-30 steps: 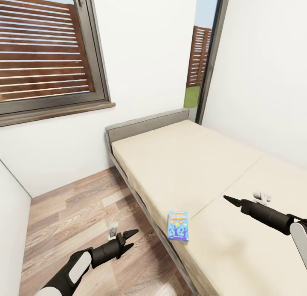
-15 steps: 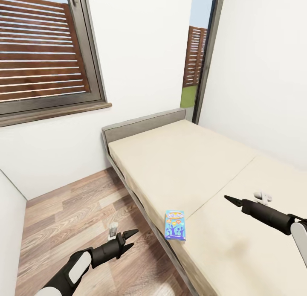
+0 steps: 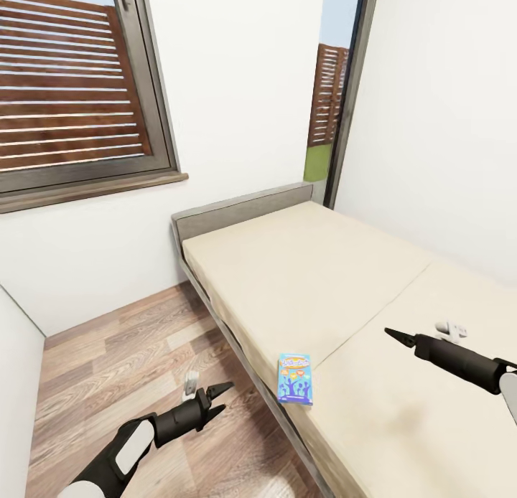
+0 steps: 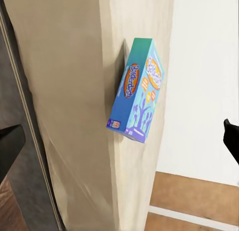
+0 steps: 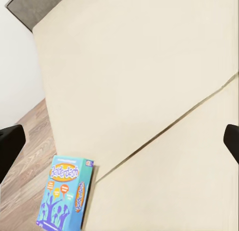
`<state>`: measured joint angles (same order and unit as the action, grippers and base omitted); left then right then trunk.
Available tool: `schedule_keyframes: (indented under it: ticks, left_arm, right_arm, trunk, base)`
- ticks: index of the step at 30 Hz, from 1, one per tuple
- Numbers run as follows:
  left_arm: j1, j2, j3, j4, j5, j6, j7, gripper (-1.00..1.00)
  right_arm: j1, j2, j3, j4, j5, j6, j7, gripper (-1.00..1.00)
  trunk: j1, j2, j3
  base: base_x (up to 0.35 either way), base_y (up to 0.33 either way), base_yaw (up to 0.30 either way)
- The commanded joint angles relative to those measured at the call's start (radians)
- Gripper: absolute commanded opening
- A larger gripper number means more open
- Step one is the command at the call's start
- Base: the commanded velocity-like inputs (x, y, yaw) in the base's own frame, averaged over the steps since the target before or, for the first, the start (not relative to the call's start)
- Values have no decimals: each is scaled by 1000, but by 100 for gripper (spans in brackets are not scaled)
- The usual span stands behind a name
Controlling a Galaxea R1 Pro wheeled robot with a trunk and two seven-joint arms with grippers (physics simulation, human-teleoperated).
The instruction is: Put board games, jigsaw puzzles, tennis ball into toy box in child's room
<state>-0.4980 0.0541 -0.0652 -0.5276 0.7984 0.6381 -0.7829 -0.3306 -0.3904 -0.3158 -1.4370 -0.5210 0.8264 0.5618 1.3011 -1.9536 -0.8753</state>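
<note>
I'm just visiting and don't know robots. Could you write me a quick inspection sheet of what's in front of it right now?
Surface: bed, cream mattress with a seam across it, grey headboard at the far end.
Job's things: one blue board game lying flat at the mattress's near edge, beside the seam.
Clutter: nothing seen.
Grippers: left gripper open, over the wooden floor beside the bed; right gripper above the mattress, jaw state unclear. Neither holds anything.
Cables: nothing seen.
Surroundings: white walls, a window with brown slats outside, a narrow glazed opening behind the headboard.
</note>
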Motion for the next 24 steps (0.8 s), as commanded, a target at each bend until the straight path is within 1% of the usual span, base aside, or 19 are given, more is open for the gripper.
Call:
schedule_keyframes:
  ticks: [1,16,24]
  left_arm:
    - [-1,1,-5,-6,10,6,1,100]
    - [-1,1,-4,-40,11,7,2,100]
    - [-1,1,-4,-58,10,8,3,100]
  right_arm:
    - [-1,-2,-1,0,-1,7,3,100]
    - [-1,-9,-2,0,-1,7,3,100]
    - [-1,-10,-2,0,-1,7,3,100]
  trunk:
    - [0,0,-1]
    - [0,0,-1]
    - [0,0,-1]
  base:
    - [0,0,-2]
    - [0,0,-6]
    - [0,0,-110]
